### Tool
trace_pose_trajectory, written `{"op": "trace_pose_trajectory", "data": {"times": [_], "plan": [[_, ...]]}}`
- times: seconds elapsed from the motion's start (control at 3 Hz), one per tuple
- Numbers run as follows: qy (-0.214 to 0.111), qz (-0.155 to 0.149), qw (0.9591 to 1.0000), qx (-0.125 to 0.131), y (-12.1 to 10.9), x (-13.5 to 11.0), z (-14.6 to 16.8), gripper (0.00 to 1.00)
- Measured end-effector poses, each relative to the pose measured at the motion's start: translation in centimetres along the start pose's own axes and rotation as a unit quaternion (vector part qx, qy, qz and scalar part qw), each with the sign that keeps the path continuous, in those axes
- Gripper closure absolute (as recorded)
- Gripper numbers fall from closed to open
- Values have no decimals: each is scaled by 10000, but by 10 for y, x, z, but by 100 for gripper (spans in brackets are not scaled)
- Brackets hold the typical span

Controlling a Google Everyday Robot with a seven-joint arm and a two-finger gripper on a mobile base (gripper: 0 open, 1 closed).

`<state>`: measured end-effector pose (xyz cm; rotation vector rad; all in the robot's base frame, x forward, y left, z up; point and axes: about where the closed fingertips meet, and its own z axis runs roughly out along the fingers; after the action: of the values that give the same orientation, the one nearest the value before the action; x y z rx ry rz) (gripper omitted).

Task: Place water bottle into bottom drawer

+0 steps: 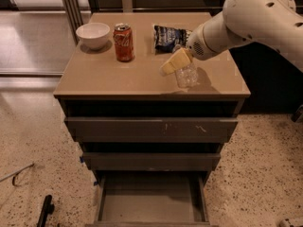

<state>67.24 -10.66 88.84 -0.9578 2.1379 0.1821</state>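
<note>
The water bottle (187, 75), small, clear and crinkled, lies on its side near the front right of the cabinet top (118, 77). My gripper (171, 63), pale yellow at the end of the white arm, reaches in from the right and lies across the bottle's upper left side, hiding part of it. I cannot tell whether it holds the bottle. The bottom drawer (149, 205) is pulled out at the foot of the cabinet, with a plain grey floor and nothing in it.
An orange-red soda can (124, 42), a white bowl (93, 34) and a dark chip bag (168, 36) sit on the cabinet top behind the bottle. The two upper drawers (151, 129) stand slightly out. A black object (45, 209) lies on the speckled floor at the left.
</note>
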Motion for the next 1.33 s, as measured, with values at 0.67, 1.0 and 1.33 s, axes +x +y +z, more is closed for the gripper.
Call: {"op": "trace_pose_trajectory", "data": {"times": [0.67, 1.0, 1.33], "plan": [[157, 318, 9993, 124, -26, 16, 27, 0], [350, 499, 9981, 104, -33, 31, 42, 0], [499, 658, 9966, 73, -37, 42, 55, 0]]}}
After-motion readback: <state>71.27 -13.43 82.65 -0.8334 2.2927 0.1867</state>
